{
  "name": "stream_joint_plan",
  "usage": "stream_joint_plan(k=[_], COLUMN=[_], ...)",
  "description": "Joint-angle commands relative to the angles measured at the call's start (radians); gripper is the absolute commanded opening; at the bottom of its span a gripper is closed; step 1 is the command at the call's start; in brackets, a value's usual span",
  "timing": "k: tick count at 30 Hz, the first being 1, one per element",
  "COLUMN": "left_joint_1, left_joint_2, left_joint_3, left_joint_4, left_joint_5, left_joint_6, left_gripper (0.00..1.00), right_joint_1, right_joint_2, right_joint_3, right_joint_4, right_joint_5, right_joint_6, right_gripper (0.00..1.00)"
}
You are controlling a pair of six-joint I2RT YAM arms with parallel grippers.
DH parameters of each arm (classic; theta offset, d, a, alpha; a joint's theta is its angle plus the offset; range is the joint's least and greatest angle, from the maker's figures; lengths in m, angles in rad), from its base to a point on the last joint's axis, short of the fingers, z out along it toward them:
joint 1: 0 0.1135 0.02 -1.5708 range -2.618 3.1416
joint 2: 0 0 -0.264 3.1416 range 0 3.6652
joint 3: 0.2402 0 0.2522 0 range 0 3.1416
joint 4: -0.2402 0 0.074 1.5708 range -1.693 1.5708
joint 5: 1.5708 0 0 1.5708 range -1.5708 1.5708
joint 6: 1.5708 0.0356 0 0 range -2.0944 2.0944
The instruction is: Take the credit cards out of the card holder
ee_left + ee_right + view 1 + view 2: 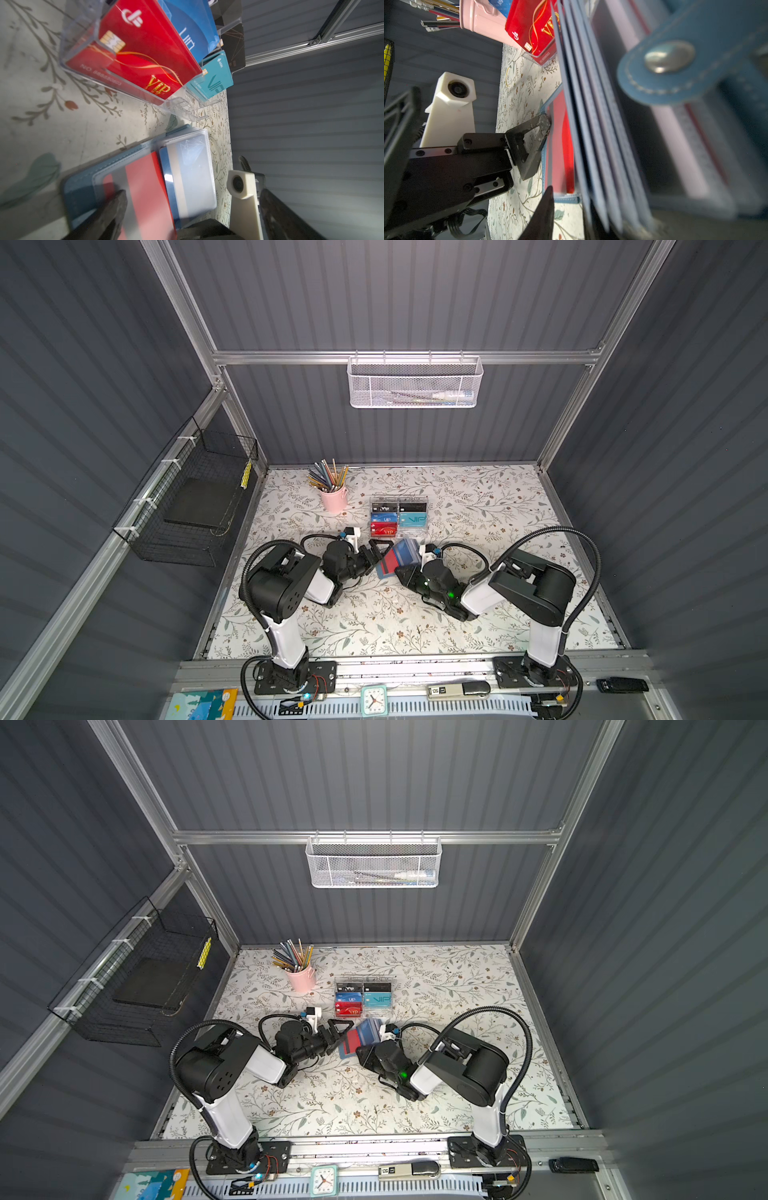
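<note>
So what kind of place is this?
Probably a robot test cell dressed as a desk: an aluminium frame with grey walls, a floral tabletop and a pink pencil cup.

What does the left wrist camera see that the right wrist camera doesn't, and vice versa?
Only the left wrist view shows the teal VIP card in the clear rack, and a clear sleeve of the card holder face-on. Only the right wrist view shows the pink pencil cup, the holder's snap tab, close and blurred, and its sleeves edge-on. Both show the red VIP card, the red card tucked in the holder, and the floral table cover.
</note>
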Motion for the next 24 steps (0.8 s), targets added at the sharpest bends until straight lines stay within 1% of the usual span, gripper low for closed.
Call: stream_joint_plan(k=[1, 13, 21, 24], left_joint_1=[-0.004, -0.004, -0.004, -0.004], left_joint_2=[0.05, 0.055, 0.058, 0.06], left_joint_3=[-0.041, -0.045, -0.05, -0.048], left_joint_4=[-0.106, -0.095, -0.093, -0.089], left_joint_5=[0.008, 0.009, 0.009, 0.011], left_joint_6=[-0.012, -0.015, -0.012, -0.015], left_gripper=[1.0, 1.0, 1.0, 1.0], right_joint_1=[-0.012, -0.02, -0.021, -0.02], right_joint_2=[0.02, 0.024, 0.021, 0.028], right_joint_3=[0.02, 0.031, 0.051, 0.055], right_joint_4=[0.0, 0.001, -0.013, -0.002], right_joint_5=[0.018, 0.023, 0.023, 0.019], right_joint_6=[-0.01, -0.007, -0.008, -0.008], right_gripper=[0.27, 0.26, 0.23, 0.2])
